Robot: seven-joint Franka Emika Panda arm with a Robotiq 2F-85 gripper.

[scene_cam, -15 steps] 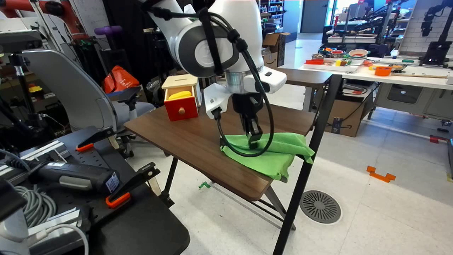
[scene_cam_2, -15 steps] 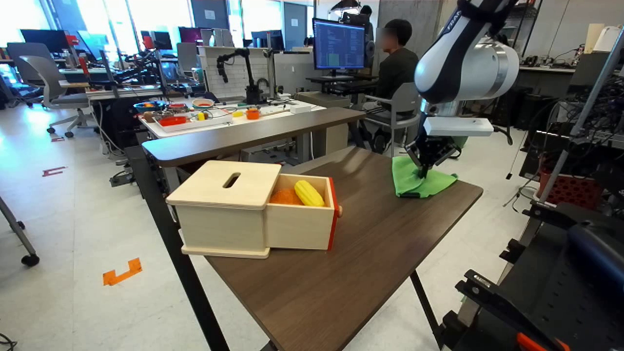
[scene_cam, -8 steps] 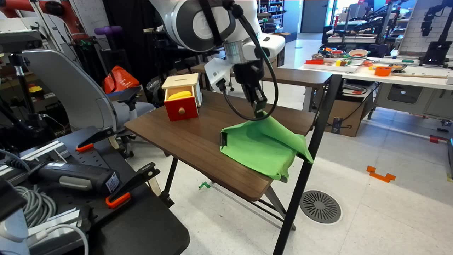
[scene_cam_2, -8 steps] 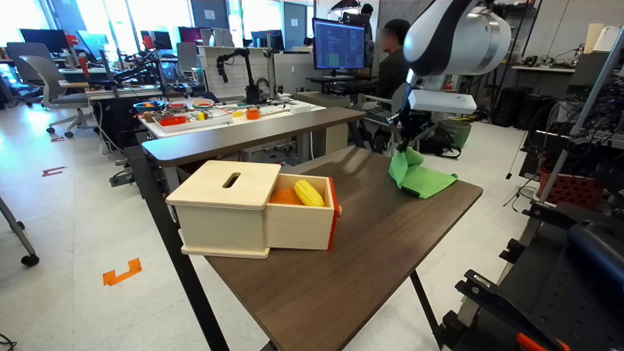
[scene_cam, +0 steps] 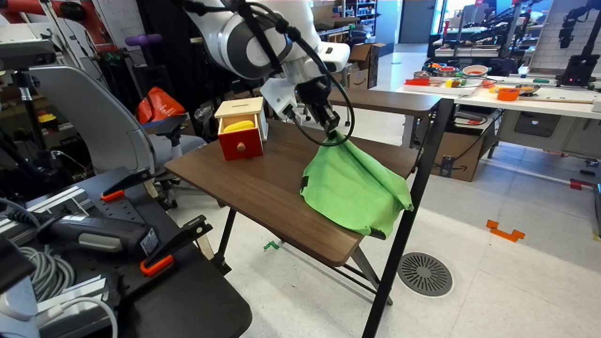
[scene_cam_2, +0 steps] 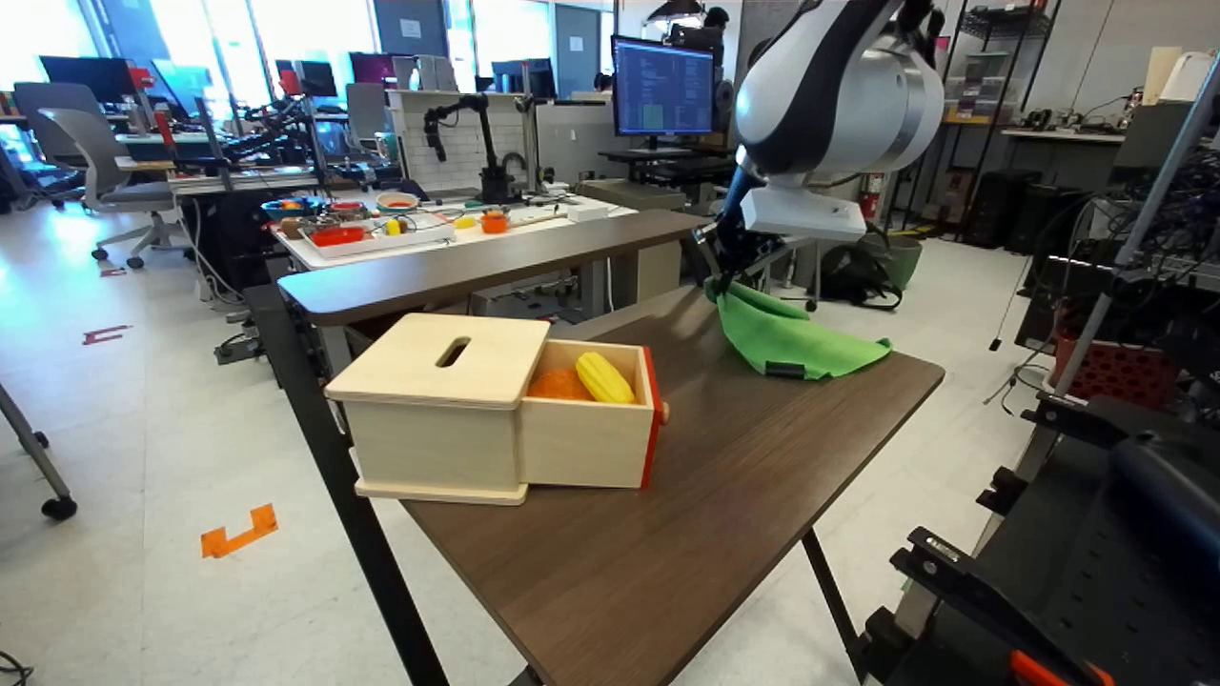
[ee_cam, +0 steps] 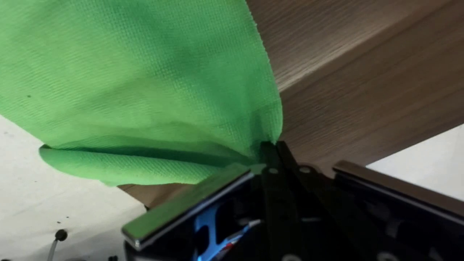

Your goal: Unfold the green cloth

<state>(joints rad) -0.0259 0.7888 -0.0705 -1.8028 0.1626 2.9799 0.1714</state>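
Step, I think: opening the cloth out. Claw is clamped on its edge, maybe a corner, above the table. Next likely: draw it flat, lower, let go. Cloth slopes down from the claw, far end past the table edge; one side curls over in wrist view.

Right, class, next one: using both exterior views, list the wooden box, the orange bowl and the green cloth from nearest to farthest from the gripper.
1. Green cloth: held in the gripper, so nearest.
2. Wooden box: at the other end of the brown table from the cloth.
3. Orange bowl: in the background, on a separate white table.
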